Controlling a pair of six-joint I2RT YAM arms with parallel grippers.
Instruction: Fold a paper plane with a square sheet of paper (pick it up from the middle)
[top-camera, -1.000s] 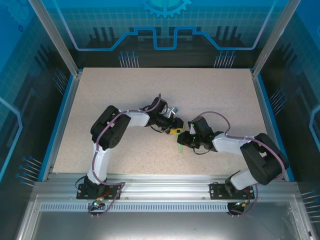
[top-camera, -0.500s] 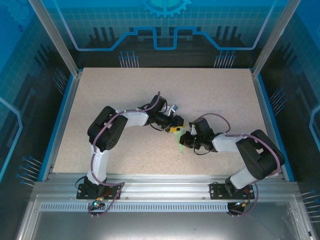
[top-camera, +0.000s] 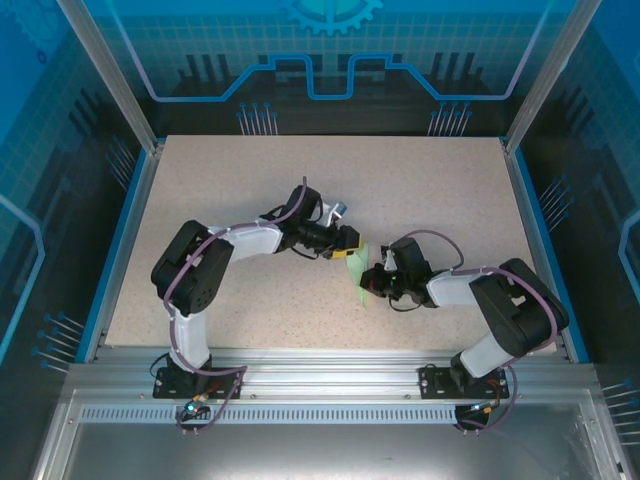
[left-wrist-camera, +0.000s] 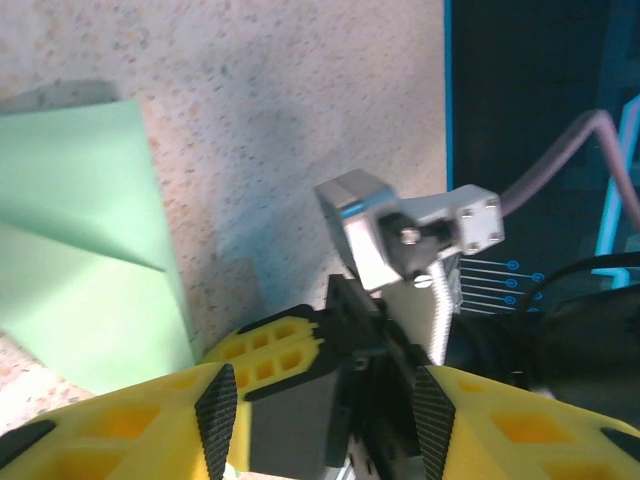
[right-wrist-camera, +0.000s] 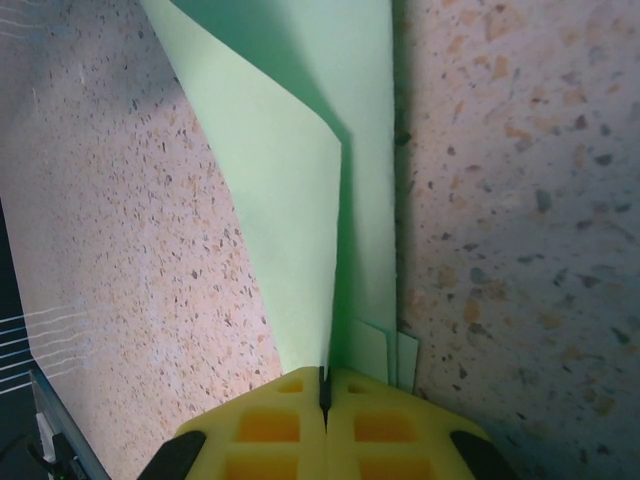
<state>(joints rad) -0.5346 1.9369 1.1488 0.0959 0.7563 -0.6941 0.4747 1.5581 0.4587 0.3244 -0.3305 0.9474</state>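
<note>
The speckled table (top-camera: 250, 190) fills the middle of the overhead view, and both arms meet just right of its centre. The left arm (top-camera: 250, 240) stretches in from the lower left, and the right arm (top-camera: 500, 300) bends in from the lower right. The left gripper (top-camera: 350, 247) sits just upper left of the paper, its yellow jaws parted and nothing between them. The right gripper (top-camera: 373, 283) is pinched tight on the pale green paper (top-camera: 361, 295), gripping it at one end. In the right wrist view the fingers (right-wrist-camera: 270, 425) meet at the bottom of the frame. From there the folded sheet runs up the frame, one flap curling off a flat layer.
</note>
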